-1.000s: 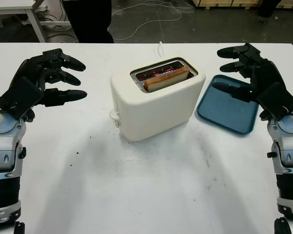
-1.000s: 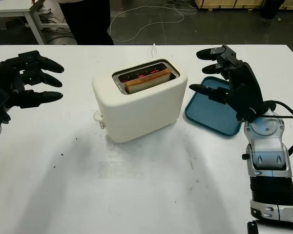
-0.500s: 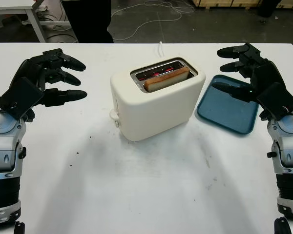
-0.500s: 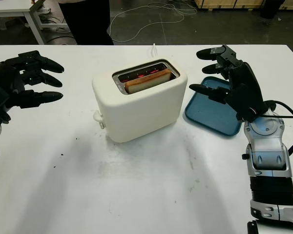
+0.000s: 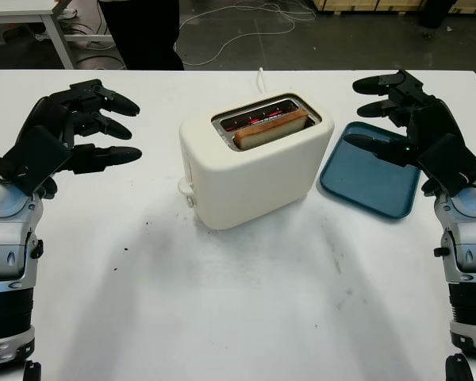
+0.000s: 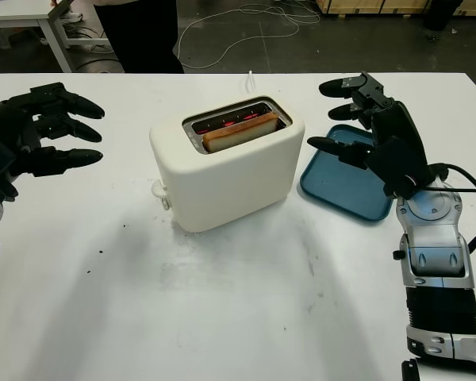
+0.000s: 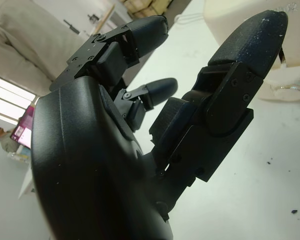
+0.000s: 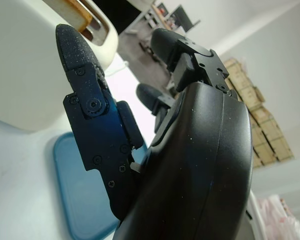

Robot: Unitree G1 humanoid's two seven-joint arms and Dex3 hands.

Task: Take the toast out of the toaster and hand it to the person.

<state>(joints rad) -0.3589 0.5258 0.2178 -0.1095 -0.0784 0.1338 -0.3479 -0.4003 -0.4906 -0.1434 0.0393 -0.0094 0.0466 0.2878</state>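
Note:
A cream toaster (image 5: 254,163) stands mid-table with a slice of toast (image 5: 271,128) sitting down in its near slot; the slots glow red inside. My left hand (image 5: 87,127) hovers open to the left of the toaster, well apart from it. My right hand (image 5: 389,111) hovers open on the right, above the blue tray (image 5: 370,178). Neither hand touches the toaster. A person in dark clothes (image 5: 143,32) stands beyond the table's far edge. In the right wrist view the toaster's (image 8: 25,75) side and toast edge (image 8: 82,15) lie beyond my fingers.
The white table (image 5: 238,302) stretches in front of the toaster. A white cord (image 5: 261,78) runs from behind the toaster off the far edge. Another white table (image 5: 32,20) and cables on the floor lie beyond.

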